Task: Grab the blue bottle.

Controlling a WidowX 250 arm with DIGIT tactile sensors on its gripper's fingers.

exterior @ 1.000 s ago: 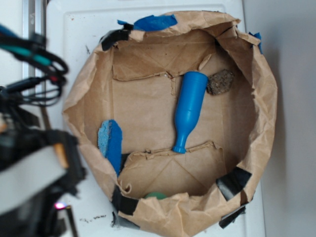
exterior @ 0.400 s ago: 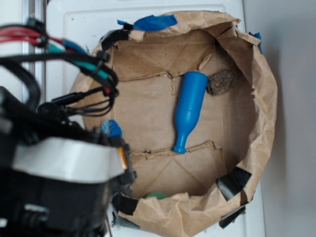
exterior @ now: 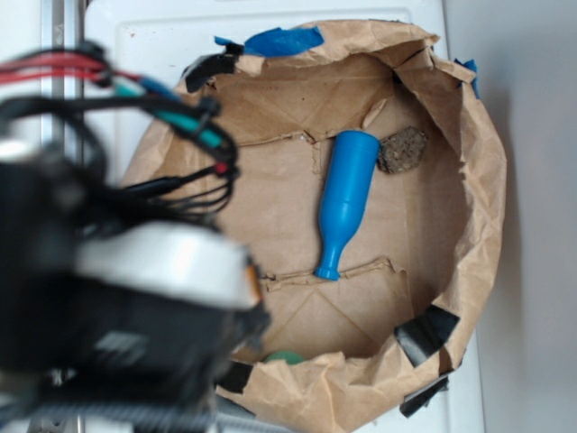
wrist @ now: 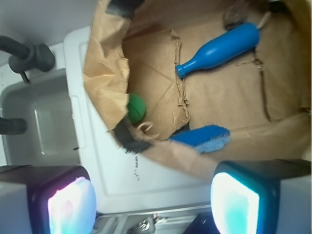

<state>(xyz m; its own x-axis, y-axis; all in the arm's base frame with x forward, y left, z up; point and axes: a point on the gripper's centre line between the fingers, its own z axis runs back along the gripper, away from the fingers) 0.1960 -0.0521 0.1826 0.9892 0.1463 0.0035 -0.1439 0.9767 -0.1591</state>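
1. Since the earlier frames the black robot arm with its bundle of red, teal and black cables has swung further right over the left rim of the crumpled brown paper enclosure, now hiding the sponge in the exterior view; the bottle has not shifted.
2. Nearest in the wrist view, the gripper has its jaws wide apart, one glowing pad at each lower corner, with nothing between them; it hangs above the white countertop, outside the paper wall.
3. Left of that, a grey recessed sink basin sits beside the white surface.
4. Just beyond the gripper, the flat blue sponge with a rough pale face leans against the inside of the paper wall.
5. A small green ball is tucked by the wall's torn edge, near a strip of black tape.
6. Farther in, the smooth bright blue plastic bottle lies on its side on the brown paper floor, well apart from the gripper, its narrow neck pointing towards the near wall.
7. At the bottle's wide end, a rough brown stone-like lump sits just beside it.
8. On the far rim, a blue tape patch holds the paper.
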